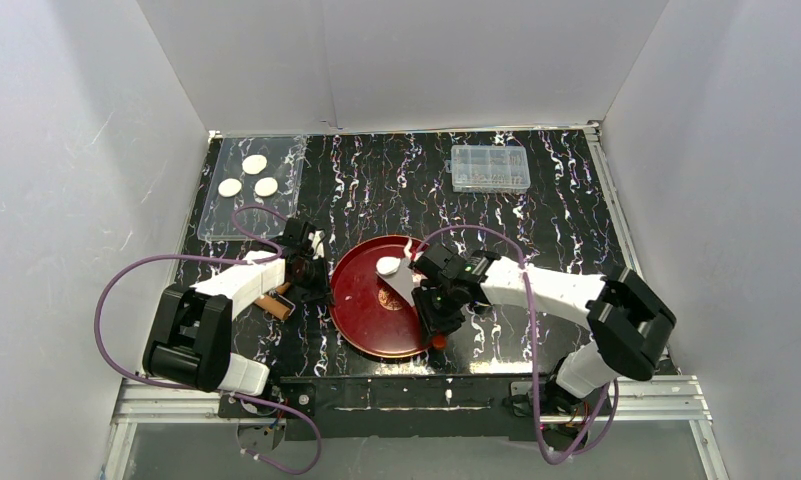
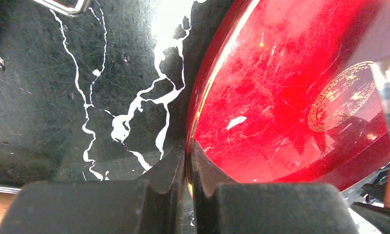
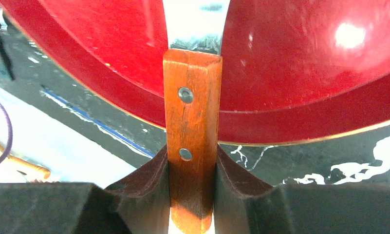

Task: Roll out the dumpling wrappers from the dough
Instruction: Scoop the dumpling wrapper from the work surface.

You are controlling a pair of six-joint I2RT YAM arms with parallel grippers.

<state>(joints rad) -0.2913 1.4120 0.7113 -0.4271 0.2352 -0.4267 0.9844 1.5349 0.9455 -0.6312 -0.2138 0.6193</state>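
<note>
Item 1: my left gripper, pinched tight on the rim of the red plate; I judge it is there to steady the plate.
Item 2: my right gripper, clamped on the wooden handle of a scraper, its blade laid into the plate beside the dough, probably to lift it.
Item 3: three dumpling wrappers, on a clear tray at the far left of the bench, well apart from the work.

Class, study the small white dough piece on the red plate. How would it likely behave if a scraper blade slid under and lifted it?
The dough looks flattened, so it would probably droop or fold rather than stay stiff. Being small, it is likely very light for the scraper. On the glossy plate it may slide or stick, not roll.
</note>
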